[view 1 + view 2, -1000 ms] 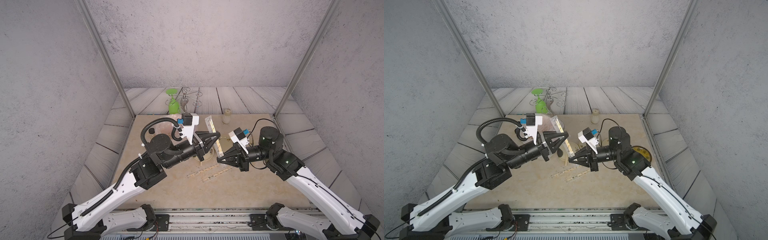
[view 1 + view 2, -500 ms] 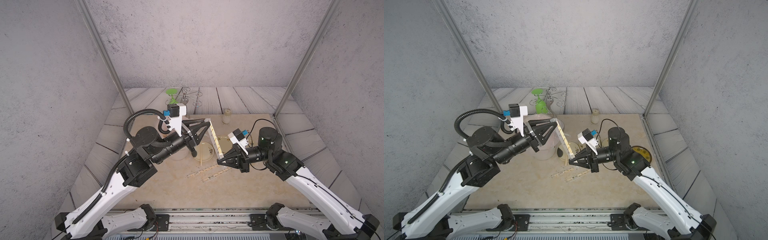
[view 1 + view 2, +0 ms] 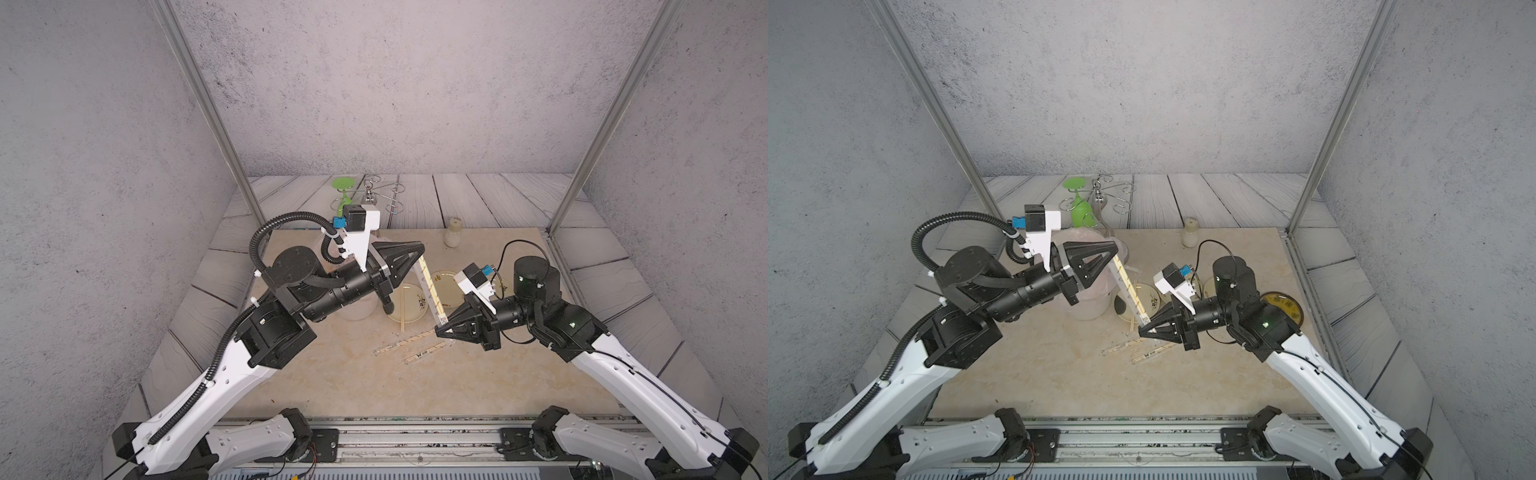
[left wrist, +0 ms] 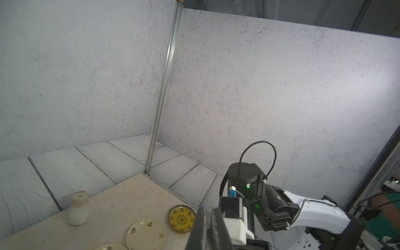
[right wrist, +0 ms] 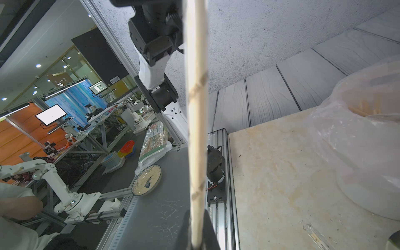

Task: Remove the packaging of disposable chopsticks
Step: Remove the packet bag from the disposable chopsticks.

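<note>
One long clear packaging sleeve with disposable chopsticks inside slants up off the table between both arms. My left gripper is shut on its upper end, and in the left wrist view its jaws are pressed together. My right gripper is shut on the lower end. In the right wrist view the printed pale stick runs out from between that gripper's fingers. Two more sleeved pairs lie on the table below it. In a top view the held sleeve shows too.
A white bin with a pinkish liner stands under the left arm. Two pale plates sit behind the held sleeve, a bare stick across one. A yellow plate, a small white bottle and a green glass stand around.
My left gripper rose from near the plate to the sleeve's upper end, opened briefly and shut on it. The right gripper kept its hold and place.
</note>
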Available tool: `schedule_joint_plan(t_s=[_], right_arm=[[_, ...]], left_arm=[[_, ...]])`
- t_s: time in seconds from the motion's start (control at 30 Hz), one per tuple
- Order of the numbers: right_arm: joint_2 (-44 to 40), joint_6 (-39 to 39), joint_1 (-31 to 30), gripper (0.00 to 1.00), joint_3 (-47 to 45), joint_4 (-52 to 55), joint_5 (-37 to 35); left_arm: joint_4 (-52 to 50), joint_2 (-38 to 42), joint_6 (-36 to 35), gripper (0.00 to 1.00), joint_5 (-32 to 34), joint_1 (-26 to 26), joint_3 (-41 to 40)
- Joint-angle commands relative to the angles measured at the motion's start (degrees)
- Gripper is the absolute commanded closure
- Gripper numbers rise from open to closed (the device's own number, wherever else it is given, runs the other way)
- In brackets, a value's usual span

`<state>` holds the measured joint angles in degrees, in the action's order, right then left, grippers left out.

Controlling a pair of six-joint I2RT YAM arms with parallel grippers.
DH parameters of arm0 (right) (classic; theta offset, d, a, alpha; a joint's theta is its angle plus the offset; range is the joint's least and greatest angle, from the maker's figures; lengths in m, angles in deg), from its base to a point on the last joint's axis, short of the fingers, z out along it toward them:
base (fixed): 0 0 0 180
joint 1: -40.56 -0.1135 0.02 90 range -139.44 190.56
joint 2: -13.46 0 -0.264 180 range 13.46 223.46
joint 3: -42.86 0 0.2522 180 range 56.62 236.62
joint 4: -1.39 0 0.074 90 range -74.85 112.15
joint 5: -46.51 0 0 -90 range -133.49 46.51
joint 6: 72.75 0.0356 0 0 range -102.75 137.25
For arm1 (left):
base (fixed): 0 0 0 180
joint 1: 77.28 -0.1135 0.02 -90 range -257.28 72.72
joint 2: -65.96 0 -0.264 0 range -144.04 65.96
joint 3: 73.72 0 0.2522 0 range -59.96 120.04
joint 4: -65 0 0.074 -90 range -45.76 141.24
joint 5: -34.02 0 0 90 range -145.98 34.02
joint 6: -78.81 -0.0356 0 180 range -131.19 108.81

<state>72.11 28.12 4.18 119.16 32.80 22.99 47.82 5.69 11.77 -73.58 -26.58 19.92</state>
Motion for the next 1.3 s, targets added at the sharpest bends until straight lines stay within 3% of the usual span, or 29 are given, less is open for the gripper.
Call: schedule_joint_plan(t_s=[0.0,0.1,0.17,0.23,0.3,0.4,0.8,0.97,1.27], right_arm=[[-0.2,-1.4,-0.3,1.00,1.1,1.7,1.1],[-0.4,-1.6,-0.5,1.00,0.8,2.1,1.5],[-0.6,-1.6,-0.5,1.00,0.7,2.4,1.7],[-0.8,-1.7,-0.5,1.00,0.7,2.4,1.6],[-0.9,-1.9,-0.6,1.00,0.6,2.7,1.6],[-1.0,-2.3,-0.6,1.00,0.6,3.3,1.5],[-0.9,-0.4,-1.2,1.00,1.9,3.4,0.9],[-0.1,6.9,-3.4,1.00,5.3,1.6,-0.1],[2.4,28.1,-6.3,1.00,11.9,-8.6,-9.3]], left_arm=[[1.5,-0.1,0.1,1.00,-1.4,-0.1,1.2],[1.2,0.0,-0.4,1.00,-0.9,-0.1,1.3],[0.8,0.0,-0.4,0.83,-0.5,-0.2,1.5],[0.6,0.2,-0.4,0.80,-0.4,-0.1,1.5],[0.6,0.3,-0.5,0.83,-0.2,-0.2,1.5],[0.5,0.3,-0.4,1.00,-0.1,-0.2,1.5],[-3.9,0.2,-3.8,1.00,5.4,-0.2,1.3],[-5.1,0.4,-5.1,1.00,12.7,-0.2,-2.4],[-3.8,-1.3,-4.9,1.00,16.1,-0.1,-5.7]])
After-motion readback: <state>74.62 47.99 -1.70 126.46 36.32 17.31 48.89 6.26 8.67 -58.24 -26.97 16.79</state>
